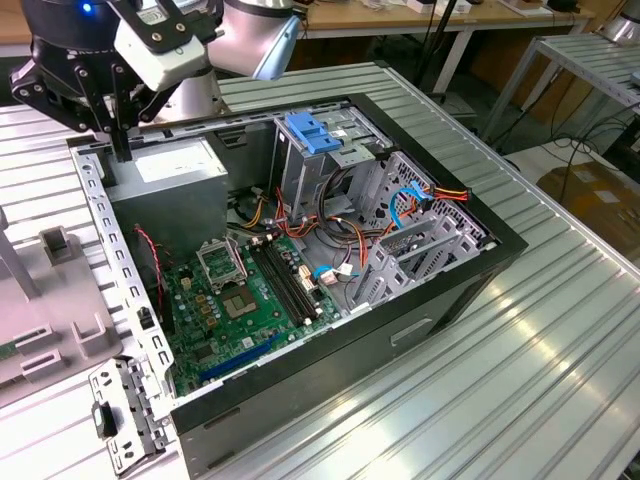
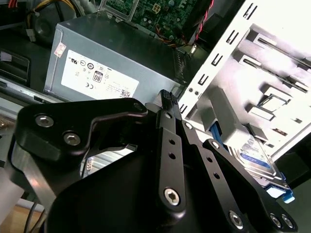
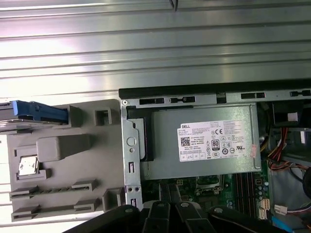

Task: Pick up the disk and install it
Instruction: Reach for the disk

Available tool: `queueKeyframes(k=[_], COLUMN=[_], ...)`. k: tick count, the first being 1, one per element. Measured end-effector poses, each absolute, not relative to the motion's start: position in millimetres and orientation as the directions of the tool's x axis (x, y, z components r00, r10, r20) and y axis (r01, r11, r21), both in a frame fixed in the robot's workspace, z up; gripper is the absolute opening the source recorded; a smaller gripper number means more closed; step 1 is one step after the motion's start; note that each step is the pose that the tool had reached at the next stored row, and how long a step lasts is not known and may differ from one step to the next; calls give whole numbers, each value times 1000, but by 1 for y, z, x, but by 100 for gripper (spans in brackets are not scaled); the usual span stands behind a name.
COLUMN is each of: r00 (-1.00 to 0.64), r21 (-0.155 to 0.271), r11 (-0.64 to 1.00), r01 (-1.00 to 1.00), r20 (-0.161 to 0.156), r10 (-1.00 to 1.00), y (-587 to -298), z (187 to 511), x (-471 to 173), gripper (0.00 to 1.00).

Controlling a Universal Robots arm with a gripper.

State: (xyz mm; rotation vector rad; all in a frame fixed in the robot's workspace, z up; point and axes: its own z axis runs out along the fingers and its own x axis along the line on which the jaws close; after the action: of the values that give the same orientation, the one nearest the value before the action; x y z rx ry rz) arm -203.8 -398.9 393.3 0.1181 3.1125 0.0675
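Ribbed table [image 1: 520,350] under case [image 1: 300,372] and disk [image 2: 256,155]

One open computer case [image 1: 400,330] lies on one ribbed metal bench [image 1: 520,390]. Inside the case are one grey power supply box [image 1: 165,205], one green motherboard [image 1: 240,300] and one blue latch [image 1: 312,133]. Beside the case stands one grey plastic tray [image 1: 50,330], with one disk [image 2: 255,154] in the second wrist view. One gripper [image 1: 120,150] hangs over the case.
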Motion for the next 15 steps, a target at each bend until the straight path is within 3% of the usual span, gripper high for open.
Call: queueKeyframes(k=[15], r00=[-997], r21=[44], r11=[996], r01=[75], r20=[-24], r10=[76], y=[-399], z=[393], x=[-221], gripper=[11])
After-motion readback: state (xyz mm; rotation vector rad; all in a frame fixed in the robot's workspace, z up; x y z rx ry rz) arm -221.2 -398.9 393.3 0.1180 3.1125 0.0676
